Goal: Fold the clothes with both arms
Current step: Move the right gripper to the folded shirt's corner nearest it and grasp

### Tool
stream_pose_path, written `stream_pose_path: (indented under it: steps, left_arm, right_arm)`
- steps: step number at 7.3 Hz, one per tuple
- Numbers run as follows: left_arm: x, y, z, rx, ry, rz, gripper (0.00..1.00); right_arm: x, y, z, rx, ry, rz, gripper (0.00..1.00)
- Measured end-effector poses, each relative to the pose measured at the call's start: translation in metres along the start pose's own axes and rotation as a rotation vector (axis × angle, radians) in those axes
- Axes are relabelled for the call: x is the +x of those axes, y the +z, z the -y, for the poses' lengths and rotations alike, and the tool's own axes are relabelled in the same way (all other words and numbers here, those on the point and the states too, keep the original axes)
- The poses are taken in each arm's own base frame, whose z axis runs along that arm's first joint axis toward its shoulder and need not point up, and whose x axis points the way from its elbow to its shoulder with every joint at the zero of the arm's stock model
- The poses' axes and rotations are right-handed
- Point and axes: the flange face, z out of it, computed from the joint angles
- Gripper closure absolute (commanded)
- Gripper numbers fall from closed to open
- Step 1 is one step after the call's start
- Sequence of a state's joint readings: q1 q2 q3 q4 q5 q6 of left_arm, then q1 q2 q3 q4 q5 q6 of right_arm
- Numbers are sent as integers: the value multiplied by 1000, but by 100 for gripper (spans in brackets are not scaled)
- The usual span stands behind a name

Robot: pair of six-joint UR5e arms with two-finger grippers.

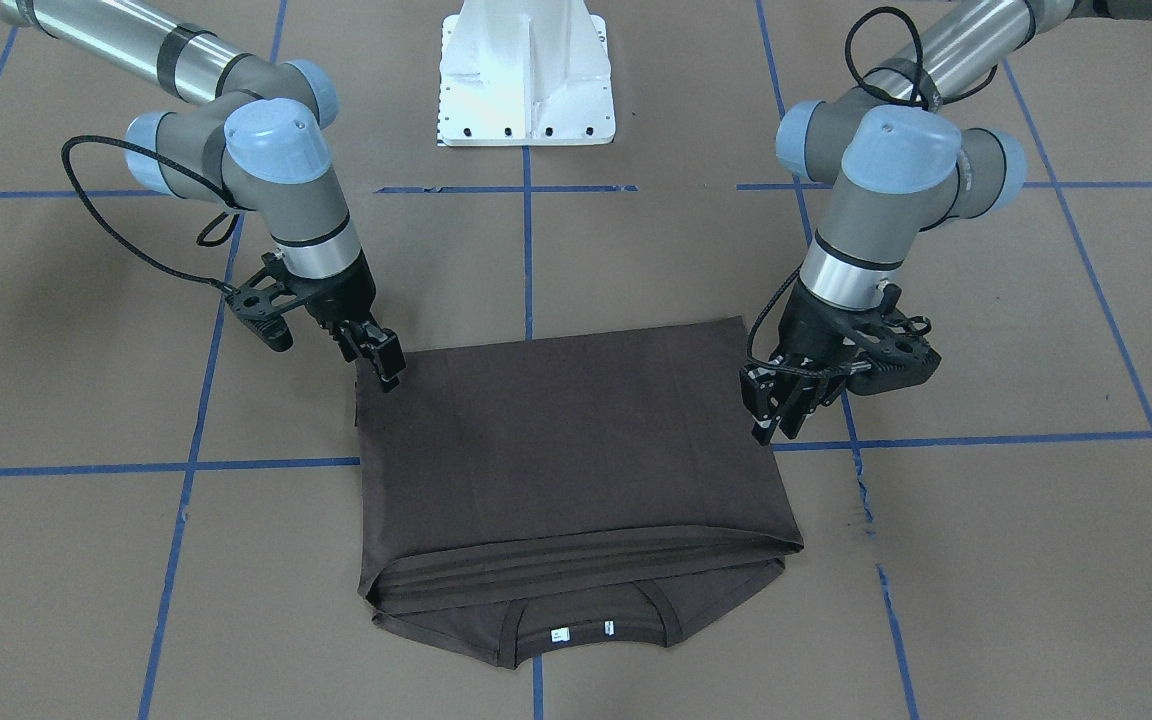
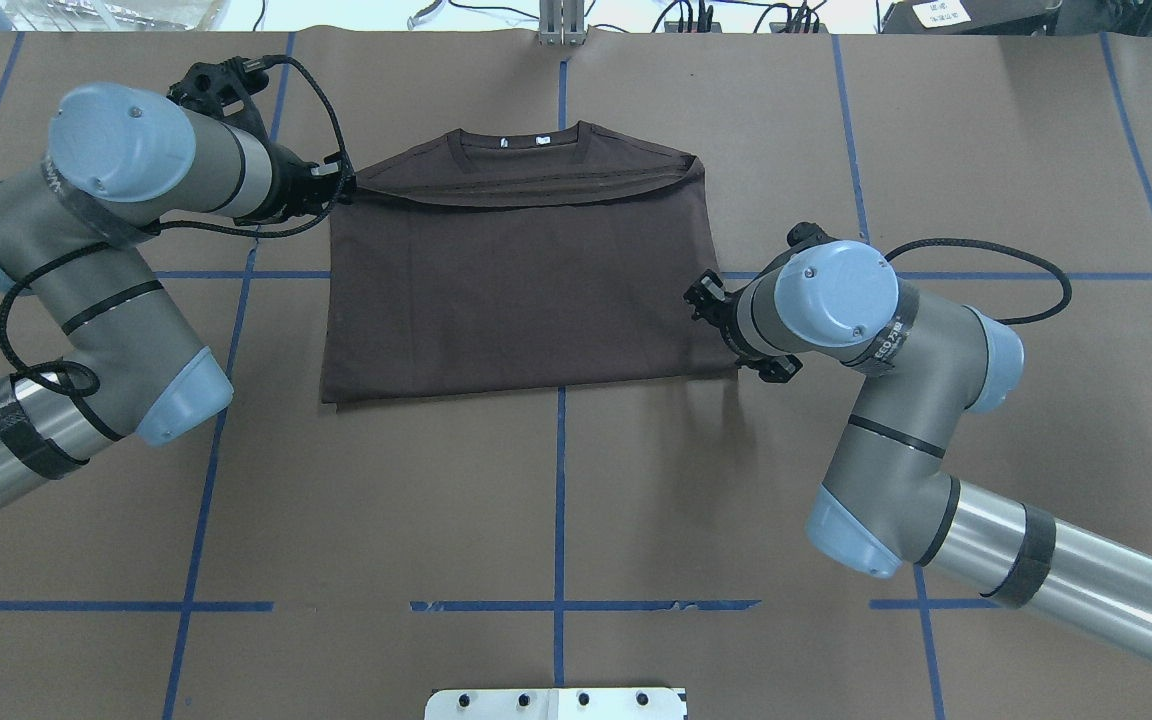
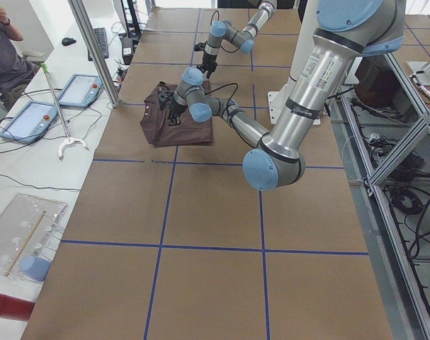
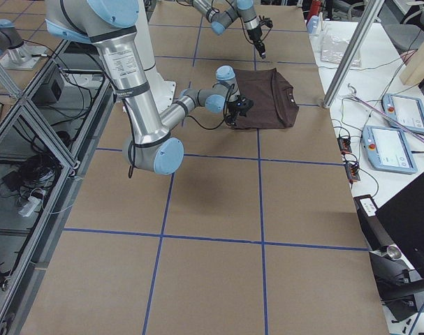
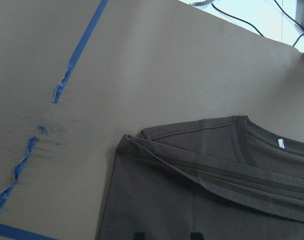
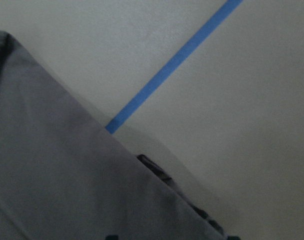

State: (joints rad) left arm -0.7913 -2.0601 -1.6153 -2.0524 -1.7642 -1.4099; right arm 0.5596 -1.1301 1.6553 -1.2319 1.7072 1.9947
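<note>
Brown paper (image 1: 986, 580) covers the whole table, marked into squares by blue tape (image 1: 526, 250). The dark T-shirt (image 1: 566, 440) lies folded flat in front of the white base (image 1: 526, 80), with its collar toward the bench with tablets (image 3: 78, 90). The left gripper (image 1: 769, 412) hovers at one side edge, fingers a little apart. The right gripper (image 1: 384, 362) sits low at the opposite edge, fingers apart too.

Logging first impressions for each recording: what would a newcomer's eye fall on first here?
A dark brown T-shirt lies folded in the middle of the table. Its collar points away from the robot and its white neck labels show. One robot hand flanks it on each side: the right hand is at the corner nearest the robot's base, and the left hand is by the opposite side edge.
</note>
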Motion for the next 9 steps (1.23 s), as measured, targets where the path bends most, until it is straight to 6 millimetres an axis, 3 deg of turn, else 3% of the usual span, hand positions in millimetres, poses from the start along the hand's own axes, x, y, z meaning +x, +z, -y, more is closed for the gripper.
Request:
stream_pose_path:
  steps: [1, 2, 3, 6, 7, 8, 9]
  left_arm:
    - [1, -4, 0, 3, 0, -4, 57]
    - [0, -5, 0, 5, 1, -5, 57]
    - [0, -5, -1, 5, 1, -4, 57]
    - [-6, -4, 0, 7, 0, 4, 57]
    - [-8, -4, 0, 6, -1, 6, 57]
    - [-11, -3, 0, 6, -1, 10, 57]
    - [-12, -2, -1, 4, -1, 12, 57]
  right_arm:
    - [11, 7, -4, -3, -3, -19, 26]
    - [17, 10, -5, -6, -4, -30, 54]
    - [21, 10, -5, -7, -5, -34, 100]
    - [23, 10, -5, -7, -5, -35, 100]
    - [21, 2, -6, -12, -6, -21, 100]
    - [27, -16, -10, -29, -13, -7, 100]
    - [49, -43, -25, -65, -37, -6, 100]
